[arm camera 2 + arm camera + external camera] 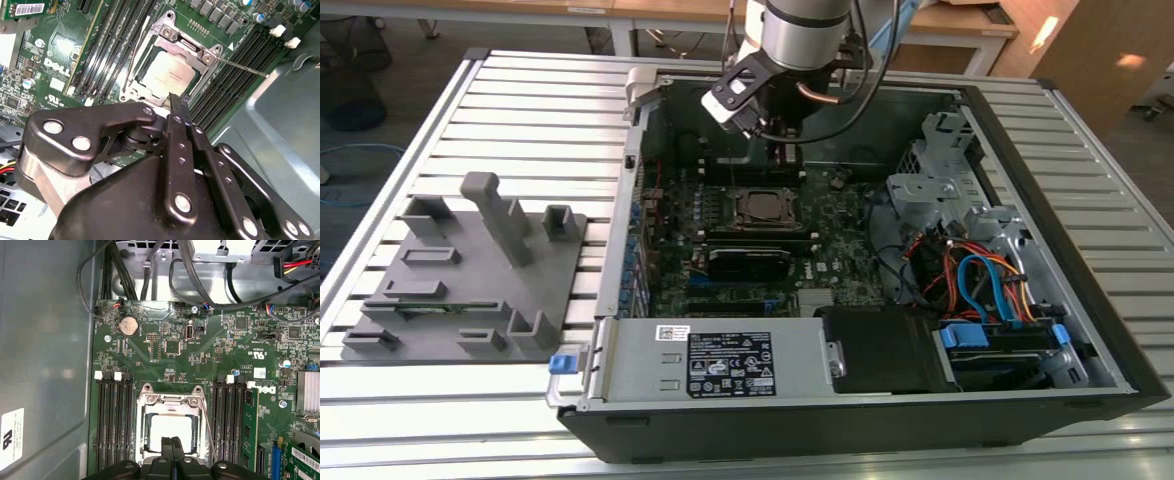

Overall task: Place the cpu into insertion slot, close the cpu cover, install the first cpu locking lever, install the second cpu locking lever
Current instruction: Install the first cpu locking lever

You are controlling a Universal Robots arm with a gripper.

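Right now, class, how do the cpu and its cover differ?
The cpu is a solid, dull-grey square; the cover is a shinier open frame with a window. The cpu sits within that window; the cover surrounds it from above. Both are squarish, metallic and lie flat.

Even, soft room light falls on the slatted table [520,90] in the exterior view, while the inside of the computer case [1087,270] sits dimmer — shadowed beneath the arm. In the first wrist view glare bleaches the cpu [170,432] white; in the second wrist view bright sheen spots the green board [62,47] and the glossy black gripper [175,102].
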